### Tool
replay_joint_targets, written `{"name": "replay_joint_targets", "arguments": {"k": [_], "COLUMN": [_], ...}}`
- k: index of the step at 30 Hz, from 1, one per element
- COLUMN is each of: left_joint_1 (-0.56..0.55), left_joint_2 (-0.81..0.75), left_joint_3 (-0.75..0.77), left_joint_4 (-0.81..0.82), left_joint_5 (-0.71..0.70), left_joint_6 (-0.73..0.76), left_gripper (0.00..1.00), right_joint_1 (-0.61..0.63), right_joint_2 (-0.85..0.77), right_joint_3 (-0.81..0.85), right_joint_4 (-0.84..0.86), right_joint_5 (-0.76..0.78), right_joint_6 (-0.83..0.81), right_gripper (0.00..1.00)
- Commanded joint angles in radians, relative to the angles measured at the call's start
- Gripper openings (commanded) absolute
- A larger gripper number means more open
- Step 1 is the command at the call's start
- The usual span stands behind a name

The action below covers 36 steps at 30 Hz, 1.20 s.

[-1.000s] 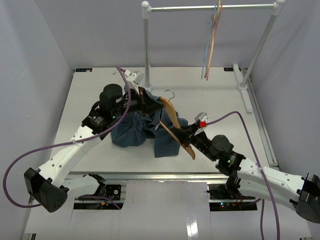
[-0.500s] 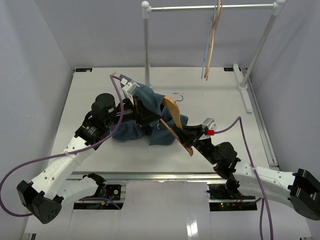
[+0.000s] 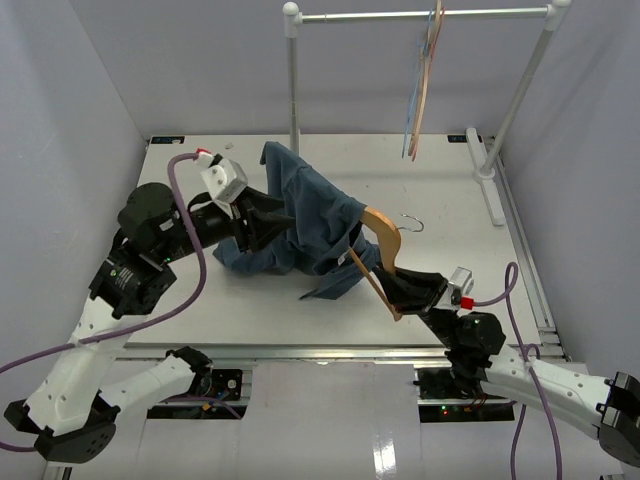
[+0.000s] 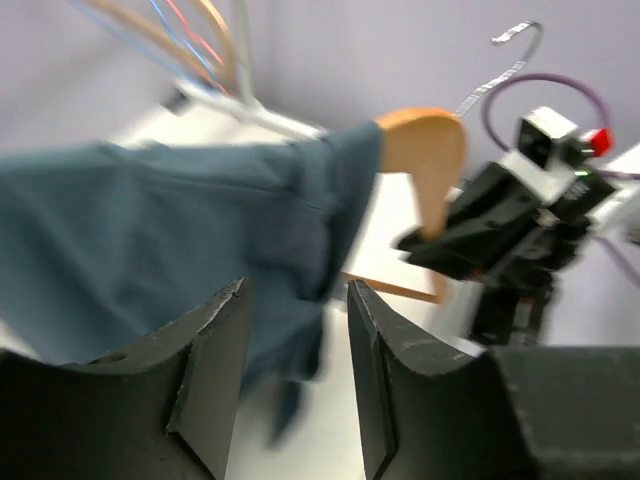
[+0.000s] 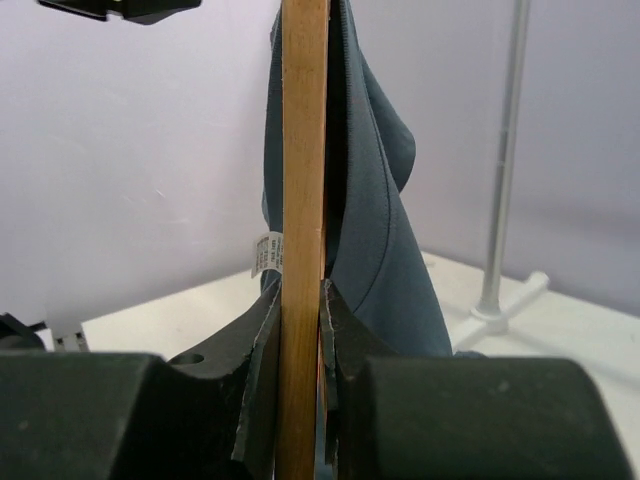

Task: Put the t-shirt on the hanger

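white table [image 3: 450, 170] walled in pale lilac, open room along its near edge; a metal rail [image 3: 420, 15] with thin hangers [image 3: 418, 90] stands at the back; the soft teal t-shirt [image 3: 300, 225] drapes one curved shoulder of the smooth wooden hanger [image 3: 381, 226], folds trailing onto mid-table; right gripper [image 5: 302, 325] pinches the hanger's lower end; left gripper [image 4: 298, 300] gapes beside the cloth, grasping nothing

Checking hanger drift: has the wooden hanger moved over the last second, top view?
Yes. The hanger has shifted right, away from the rack's left post, and slightly nearer the arm bases.
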Motion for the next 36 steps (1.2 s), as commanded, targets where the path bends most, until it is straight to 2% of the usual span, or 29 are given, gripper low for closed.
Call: {"name": "replay_joint_targets", "arguments": {"k": [1, 2, 5, 8, 14, 23, 30, 36], "left_joint_1": [-0.004, -0.004, -0.004, -0.004, -0.004, -0.006, -0.004, -0.006], "left_joint_2": [0.01, 0.032, 0.111, 0.141, 0.087, 0.081, 0.015, 0.107], "left_joint_3": [0.075, 0.091, 0.166, 0.239, 0.257, 0.306, 0.228, 0.255], "left_joint_4": [-0.067, -0.09, -0.158, -0.198, -0.245, -0.387, -0.396, -0.45], "left_joint_5": [-0.14, -0.147, -0.122, 0.042, 0.204, 0.264, 0.35, 0.314], "left_joint_6": [0.409, 0.478, 0.576, 0.634, 0.783, 0.837, 0.839, 0.857], "left_gripper": [0.5, 0.5, 0.57, 0.66, 0.71, 0.71, 0.7, 0.68], "right_joint_1": [-0.002, -0.002, -0.002, -0.002, -0.002, -0.002, -0.002, -0.002], "right_joint_2": [-0.106, -0.124, -0.161, -0.169, -0.147, -0.109, -0.11, -0.09], "right_joint_3": [-0.026, -0.03, -0.022, -0.005, -0.008, 0.013, 0.01, 0.015], "right_joint_4": [0.137, 0.13, 0.054, 0.001, -0.032, -0.054, -0.054, -0.05], "right_joint_5": [-0.139, -0.154, -0.222, -0.25, -0.27, -0.299, -0.295, -0.318], "right_joint_6": [-0.014, -0.007, 0.009, 0.005, 0.006, 0.012, 0.013, 0.018], "right_gripper": [0.08, 0.08, 0.08, 0.08, 0.08, 0.08, 0.08, 0.08]}}
